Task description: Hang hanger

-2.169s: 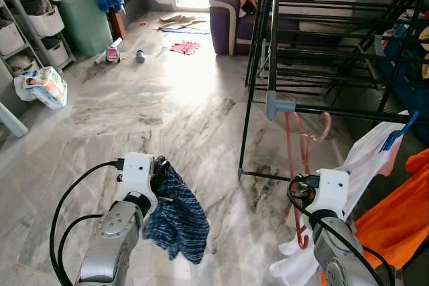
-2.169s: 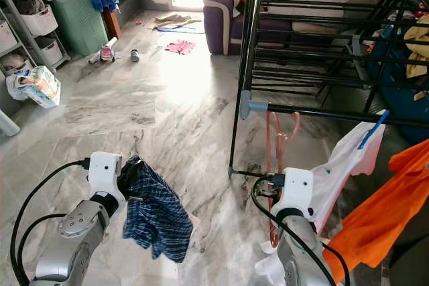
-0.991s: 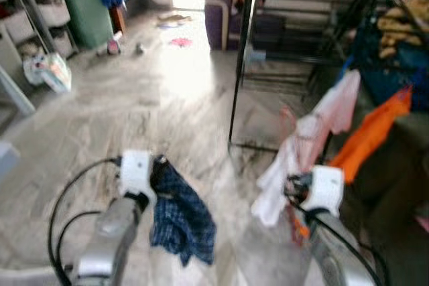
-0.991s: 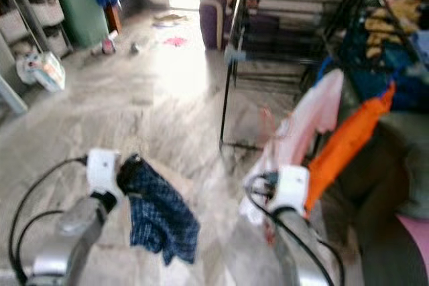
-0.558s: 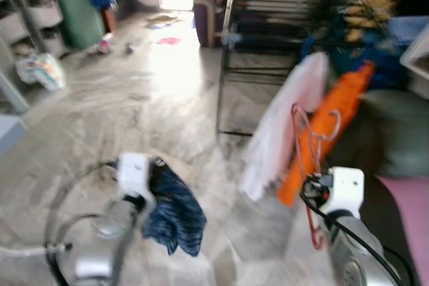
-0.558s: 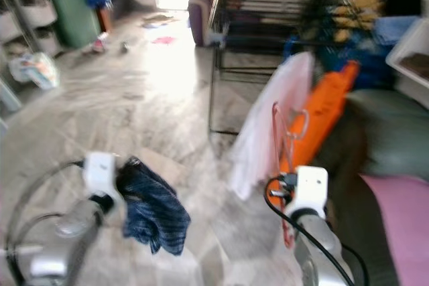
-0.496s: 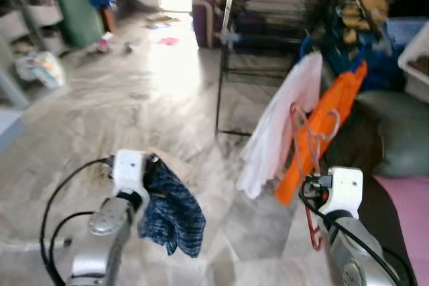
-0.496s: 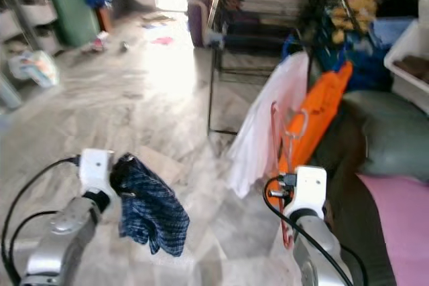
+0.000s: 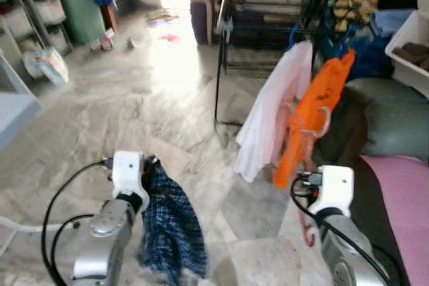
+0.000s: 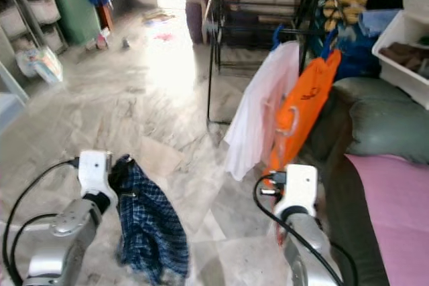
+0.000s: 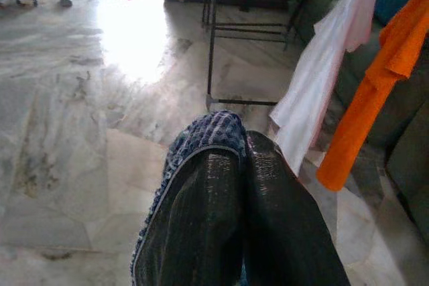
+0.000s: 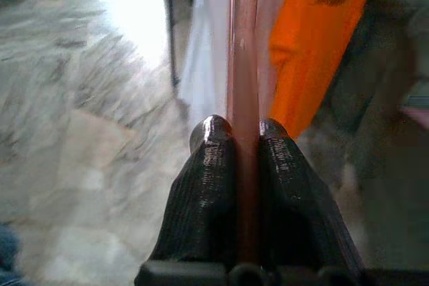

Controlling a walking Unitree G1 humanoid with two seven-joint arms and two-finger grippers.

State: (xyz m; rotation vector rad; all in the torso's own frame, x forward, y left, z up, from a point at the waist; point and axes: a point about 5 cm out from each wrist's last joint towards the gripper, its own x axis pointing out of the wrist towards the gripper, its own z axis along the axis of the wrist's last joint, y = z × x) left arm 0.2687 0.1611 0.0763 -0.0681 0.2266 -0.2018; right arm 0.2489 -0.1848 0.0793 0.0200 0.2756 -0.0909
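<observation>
Two grips on: my right gripper pinches the pink hanger, long axis upright, hook up by the orange shirt; left gripper clamps blue cloth.

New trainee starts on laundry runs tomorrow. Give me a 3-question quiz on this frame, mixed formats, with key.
1. True or false: the right gripper is clamped on a pink hanger.
2. What does the left gripper hold? A) white shirt B) blue checked cloth C) orange shirt
3. Fill in: on the drying rack, the garment hanging beside the white shirt is coloured ____.

Key: 1 true. 2 B, the blue checked cloth. 3 orange, the orange shirt.
</observation>
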